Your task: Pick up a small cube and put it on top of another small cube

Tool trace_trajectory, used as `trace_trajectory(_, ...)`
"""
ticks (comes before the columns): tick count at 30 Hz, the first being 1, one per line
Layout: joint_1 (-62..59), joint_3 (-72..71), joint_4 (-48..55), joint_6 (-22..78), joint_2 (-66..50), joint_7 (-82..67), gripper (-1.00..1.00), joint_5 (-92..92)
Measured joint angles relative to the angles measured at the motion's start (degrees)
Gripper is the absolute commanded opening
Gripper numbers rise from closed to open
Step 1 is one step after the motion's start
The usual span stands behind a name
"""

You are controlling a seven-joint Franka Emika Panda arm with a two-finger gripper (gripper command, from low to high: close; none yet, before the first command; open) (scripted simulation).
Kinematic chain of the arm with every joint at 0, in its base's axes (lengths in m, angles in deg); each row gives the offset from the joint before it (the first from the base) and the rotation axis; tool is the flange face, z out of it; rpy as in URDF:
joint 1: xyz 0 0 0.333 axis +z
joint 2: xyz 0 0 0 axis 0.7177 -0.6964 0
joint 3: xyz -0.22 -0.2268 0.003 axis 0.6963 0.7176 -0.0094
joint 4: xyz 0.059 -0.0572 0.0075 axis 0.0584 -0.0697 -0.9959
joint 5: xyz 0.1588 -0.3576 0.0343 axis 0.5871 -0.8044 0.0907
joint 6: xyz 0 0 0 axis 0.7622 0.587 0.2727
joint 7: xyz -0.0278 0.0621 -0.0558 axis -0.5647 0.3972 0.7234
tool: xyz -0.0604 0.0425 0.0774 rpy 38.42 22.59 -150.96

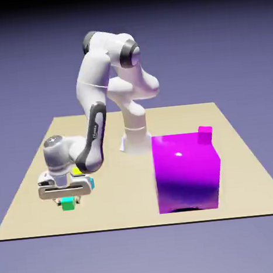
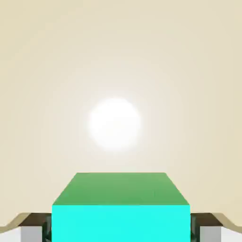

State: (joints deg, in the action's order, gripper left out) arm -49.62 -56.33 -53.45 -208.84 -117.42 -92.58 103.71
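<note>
hand [image 1: 67,199] clamped on green cube [image 1: 68,204], near-left worktop [image 1: 126,187] | judged light, rigid, slick-faced | gripped across opposite flat sides

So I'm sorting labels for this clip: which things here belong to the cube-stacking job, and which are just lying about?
Part of the job:
- green cube, between the fingers of the claw, which is shut on it
- table it sits on

Lying about:
- big magenta block
- small magenta cube behind it
- yellow cube and cyan-blue cube, mostly hidden behind the hand
</note>
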Motion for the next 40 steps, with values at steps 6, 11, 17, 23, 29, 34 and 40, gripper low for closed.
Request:
trace_trajectory(6, 5.1, 7.2, -4.8, 4.0, 9.9, 7.1, -1.0, -10.4)
trace_trajectory(11, 6.4, 10.8, -12.6, 3.7, 19.8, 15.0, -1.0, -22.9)
trace_trajectory(17, 7.8, 15.0, -21.9, 3.4, 31.8, 24.5, -1.0, -37.8)
trace_trajectory(23, 5.2, 11.4, -24.8, -0.5, 30.9, 22.3, -1.0, -35.2)
trace_trajectory(29, -1.9, 1.3, -24.5, -8.1, 21.3, 11.7, -1.0, -20.3)
trace_trajectory(34, -2.8, 0.0, -24.4, -9.1, 20.1, 10.4, 1.0, -18.5)
trace_trajectory(40, 3.9, 10.1, -24.8, -1.5, 29.7, 21.0, 1.0, -33.4)
